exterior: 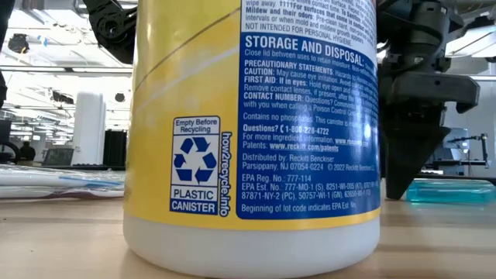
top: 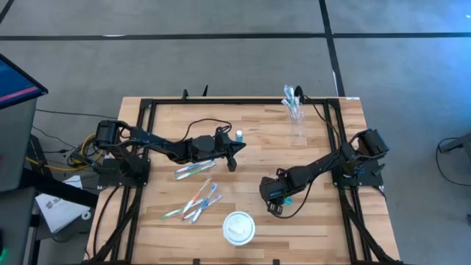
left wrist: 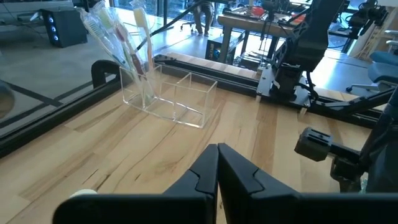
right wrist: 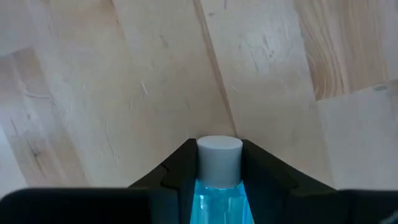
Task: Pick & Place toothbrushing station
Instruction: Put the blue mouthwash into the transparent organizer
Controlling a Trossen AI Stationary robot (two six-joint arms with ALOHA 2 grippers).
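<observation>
A clear holder (top: 297,124) stands at the table's far right with several toothbrushes (top: 291,94) upright in it; the left wrist view shows the holder (left wrist: 174,99) and brushes (left wrist: 121,37) too. More toothbrushes (top: 195,200) lie flat at the near left. A small tube (top: 238,135) stands near the far middle. A blue tube with a white cap (right wrist: 219,160) lies on the table (exterior: 453,191). My right gripper (right wrist: 219,149) points down over it, open, one finger on each side. My left gripper (left wrist: 217,165) hovers shut over the table's middle (top: 234,156), holding nothing. My right gripper comes from above at the blue tube's cap end (right wrist: 219,144). One finger (right wrist: 177,177) stands close on each side of it. I cannot tell whether they touch it. The tube lies flat on the table.
A large yellow canister (exterior: 248,132) with a white lid (top: 238,227) stands at the near middle and blocks most of the low view. A black frame (top: 147,103) runs round the table edges. Bare wood lies between the holder and the right gripper.
</observation>
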